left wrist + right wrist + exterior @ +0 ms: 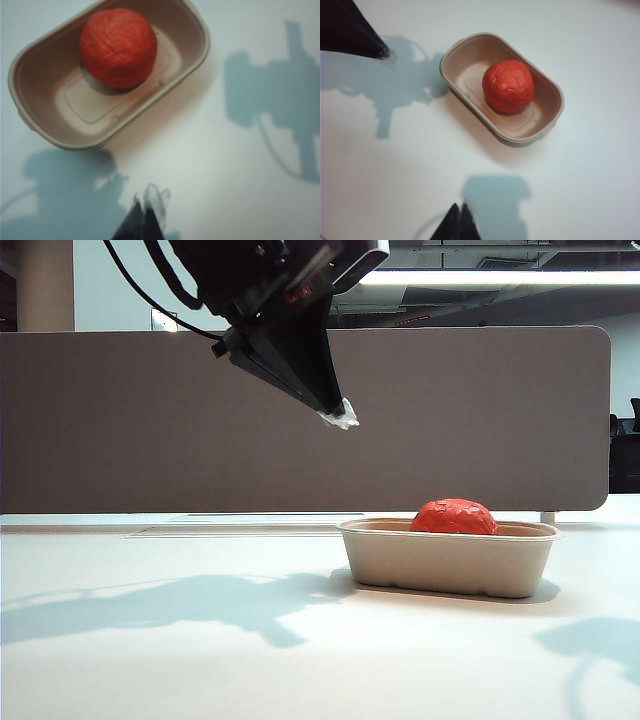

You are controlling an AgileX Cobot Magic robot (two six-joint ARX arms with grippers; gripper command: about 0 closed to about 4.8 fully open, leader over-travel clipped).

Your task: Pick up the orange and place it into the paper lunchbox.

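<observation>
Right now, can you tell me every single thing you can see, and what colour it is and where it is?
orange: one, red-orange with wrinkly skin, sitting inside the lunchbox near the middle.
paper lunchbox: one, beige-tan, on the table right of the middle in the exterior view.
table: one, white, under everything, with arm shadows on it.
partition: one, grey-brown, standing behind the table.
left pincer: one, black with pale tips, shut and empty, up in the air left of the lunchbox.
right pincer: one, black, shut and empty, above the table, away from the lunchbox.
</observation>
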